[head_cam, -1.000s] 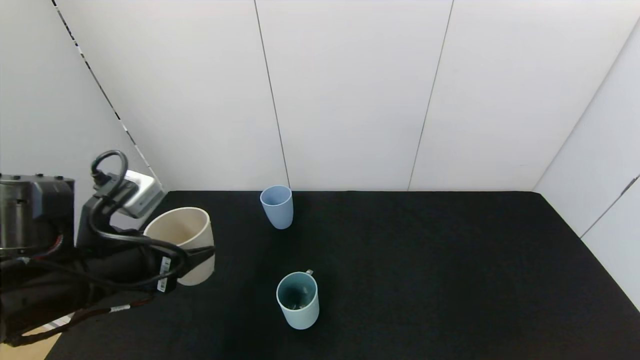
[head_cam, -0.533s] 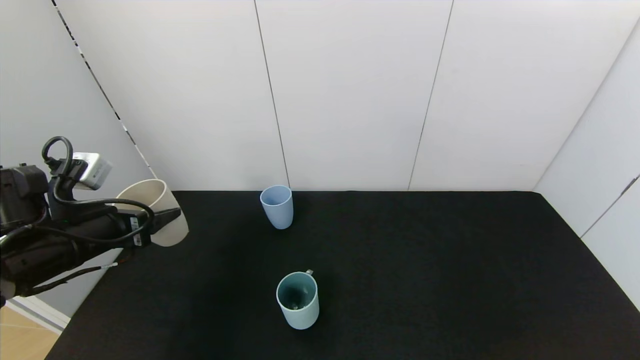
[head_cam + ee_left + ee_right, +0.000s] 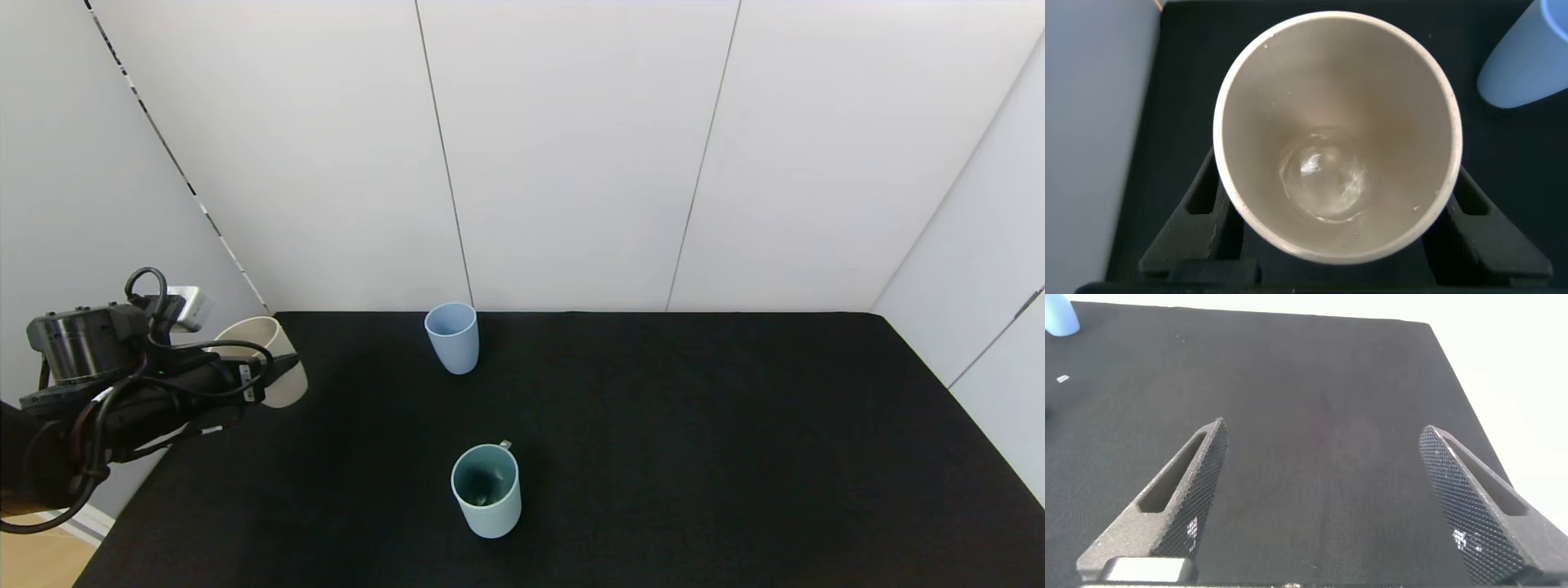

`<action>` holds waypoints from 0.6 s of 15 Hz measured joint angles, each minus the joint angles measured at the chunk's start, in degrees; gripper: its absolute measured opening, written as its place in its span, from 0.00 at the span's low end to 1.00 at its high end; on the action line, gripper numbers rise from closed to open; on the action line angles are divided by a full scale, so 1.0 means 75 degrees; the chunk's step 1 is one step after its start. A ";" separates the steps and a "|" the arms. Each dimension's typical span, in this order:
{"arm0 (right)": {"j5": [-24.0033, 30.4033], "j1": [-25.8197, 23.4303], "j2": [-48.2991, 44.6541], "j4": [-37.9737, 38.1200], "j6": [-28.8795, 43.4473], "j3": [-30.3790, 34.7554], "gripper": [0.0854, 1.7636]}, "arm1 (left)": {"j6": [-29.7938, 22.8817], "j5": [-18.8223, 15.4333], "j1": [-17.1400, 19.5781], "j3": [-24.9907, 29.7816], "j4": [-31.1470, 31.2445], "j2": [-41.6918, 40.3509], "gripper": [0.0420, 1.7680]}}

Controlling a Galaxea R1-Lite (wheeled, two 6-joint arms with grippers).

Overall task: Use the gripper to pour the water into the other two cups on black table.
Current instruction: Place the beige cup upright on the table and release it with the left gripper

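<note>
**Black cloth tabletop, white panels**

Black tabletop (image 3: 653, 457) fills my head view, white wall panels (image 3: 571, 155) behind. Left tool (image 3: 273, 377) clamps the beige cup (image 3: 265, 355) at far left; blue tumbler (image 3: 451, 336) and teal mug (image 3: 486, 488) stand apart. Only my left wrist view shows water (image 3: 1323, 181) inside. Right tool (image 3: 1327, 498) gapes wide over bare cloth.

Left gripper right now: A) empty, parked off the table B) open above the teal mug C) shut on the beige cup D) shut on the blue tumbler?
C: the left gripper has a finger on each side of the beige cup, at the table's left edge.
</note>
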 joint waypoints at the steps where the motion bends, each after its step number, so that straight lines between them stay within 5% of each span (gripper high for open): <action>1: 0.0000 0.0000 0.0000 0.0000 0.0000 0.0000 0.97 | 0.0021 0.0007 0.0003 -0.0041 -0.0018 0.0137 0.67; 9: 0.0000 0.0000 0.0000 0.0000 0.0000 0.0000 0.97 | 0.0073 0.0023 -0.0133 -0.0171 -0.0008 0.0845 0.67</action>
